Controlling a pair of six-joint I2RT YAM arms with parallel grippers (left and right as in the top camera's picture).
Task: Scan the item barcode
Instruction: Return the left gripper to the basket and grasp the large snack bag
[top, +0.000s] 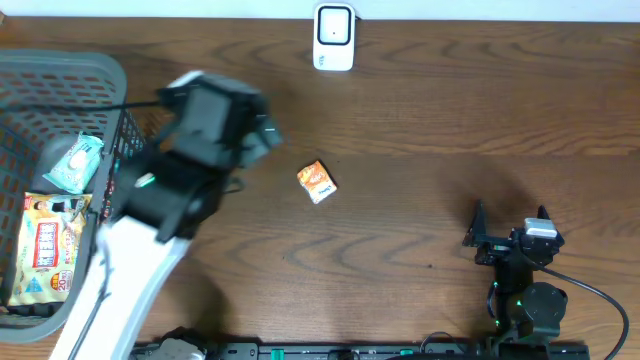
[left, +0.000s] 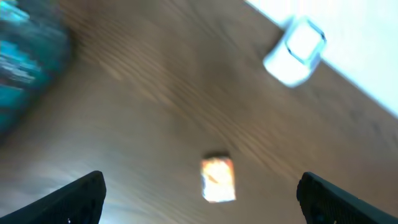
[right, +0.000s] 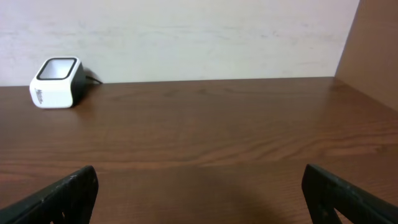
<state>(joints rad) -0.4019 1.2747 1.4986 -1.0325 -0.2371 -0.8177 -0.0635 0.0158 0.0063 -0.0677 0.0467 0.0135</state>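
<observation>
The left gripper (left: 200, 208) has its jaws spread wide and empty (its wrist view is blurred), up in the air to the left of the orange snack packet (top: 317, 182), which lies near the middle of the table (top: 420, 120). The right gripper (right: 199, 193) is also spread and empty, by the table's front right edge. The white scanner (top: 334, 38) stands at the far edge, and the grey basket (top: 60, 68) sits at the left edge.
</observation>
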